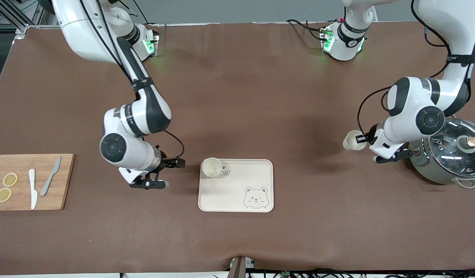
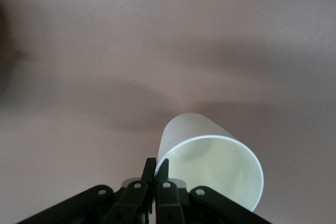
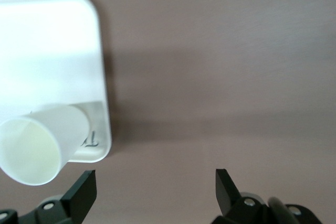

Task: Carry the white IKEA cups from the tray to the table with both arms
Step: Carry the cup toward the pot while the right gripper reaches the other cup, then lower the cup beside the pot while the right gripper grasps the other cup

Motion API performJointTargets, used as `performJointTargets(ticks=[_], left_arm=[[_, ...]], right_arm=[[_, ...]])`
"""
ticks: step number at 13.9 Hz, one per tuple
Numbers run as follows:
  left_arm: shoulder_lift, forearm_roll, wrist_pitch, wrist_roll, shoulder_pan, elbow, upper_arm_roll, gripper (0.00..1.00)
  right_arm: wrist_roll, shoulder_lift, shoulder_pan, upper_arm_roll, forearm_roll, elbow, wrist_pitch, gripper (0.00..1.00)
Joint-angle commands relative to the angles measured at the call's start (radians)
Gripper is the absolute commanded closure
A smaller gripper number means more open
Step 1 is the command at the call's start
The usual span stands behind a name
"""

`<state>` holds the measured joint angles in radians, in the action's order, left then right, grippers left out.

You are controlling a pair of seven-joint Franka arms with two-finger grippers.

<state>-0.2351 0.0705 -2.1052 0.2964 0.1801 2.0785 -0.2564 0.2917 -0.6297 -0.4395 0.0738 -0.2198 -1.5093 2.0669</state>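
**Two white cups: one on the tray, one held aloft**

One cup [image 1: 212, 167] stood upright, mouth up, in the tray [image 1: 237, 193] corner farthest from the front camera, toward the right arm's end of the bench [image 1: 237, 96]. Plain cream-white, handleless, tapered. The right tool [image 1: 180, 163] hung over bare bench just beside the tray, fingers [image 3: 84, 190] spread wide, clear of that cup. The second cup [image 1: 353, 140], identical, was pinched at its rim by the left tool [image 1: 364, 138], fingers narrowly closed on the wall, above bare bench beside a lidded pot [image 1: 449, 154]; its long axis appeared roughly upright, mouth up.
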Motion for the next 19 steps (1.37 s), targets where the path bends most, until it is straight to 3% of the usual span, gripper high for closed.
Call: performJointTargets(ticks=[1,5,11,16,17,18,19], left_arm=[[0.135,0.014,-0.073,-0.081,0.035,0.162,-0.015,1.00],[0.137,0.006,-0.238,-0.229,0.087,0.232,-0.017,1.00],[0.019,0.005,-0.352,-0.233,0.076,0.196,-0.037,1.00],[-0.046,0.005,-0.365,-0.238,0.079,0.161,-0.040,1.00],[-0.046,0.005,-0.365,-0.238,0.078,0.163,-0.040,0.95],[-0.046,0.005,-0.363,-0.240,0.078,0.163,-0.040,0.83],[-0.046,0.005,-0.363,-0.240,0.078,0.164,-0.040,0.59]], right_arm=[[0.085,-0.013,-0.031,0.011,-0.023,0.023,0.025,0.00],[0.152,-0.047,-0.074,0.011,-0.023,0.023,0.111,0.00],[0.214,-0.090,-0.099,0.011,-0.024,0.027,0.168,0.00],[0.268,-0.100,-0.125,0.009,-0.042,0.027,0.168,0.04],[0.283,-0.102,-0.139,0.011,-0.046,0.027,0.173,0.10],[0.284,-0.108,-0.149,0.011,-0.043,0.027,0.182,0.21],[0.284,-0.108,-0.151,0.011,-0.044,0.027,0.185,0.54]])
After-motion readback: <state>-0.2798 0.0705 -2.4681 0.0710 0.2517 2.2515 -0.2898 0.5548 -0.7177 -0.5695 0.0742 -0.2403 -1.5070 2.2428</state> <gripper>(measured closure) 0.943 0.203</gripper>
